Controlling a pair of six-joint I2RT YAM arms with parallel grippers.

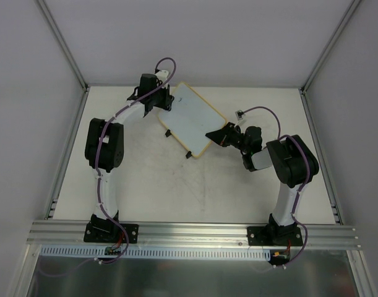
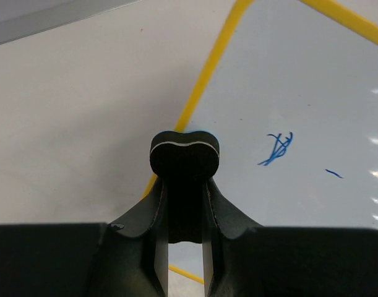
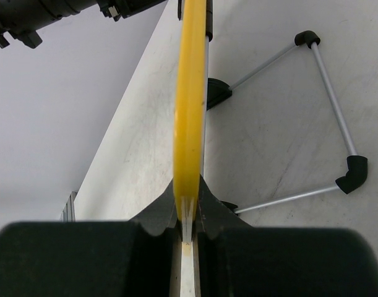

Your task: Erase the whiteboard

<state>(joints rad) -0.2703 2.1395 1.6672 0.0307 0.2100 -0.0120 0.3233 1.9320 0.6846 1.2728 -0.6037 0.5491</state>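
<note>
Our right end effector (image 1: 218, 135) is clamped on the whiteboard's (image 1: 192, 117) near-right edge, and the whiteboard sits on the table (image 1: 176, 198). Our left end effector (image 2: 185, 204) pinches a black eraser (image 2: 185, 154) at the whiteboard's far-left corner, near the blue scribble (image 2: 276, 148). Pressing hard could twist the whiteboard out of that thin edge grip, or tip the eraser.

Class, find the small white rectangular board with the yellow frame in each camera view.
Top external: the white rectangular whiteboard, upper centre, turned diagonally.
Left wrist: fills the right side, blue scribbles on it.
Right wrist: edge-on, a vertical strip at centre.
Shared landmark: its yellow frame.
</note>
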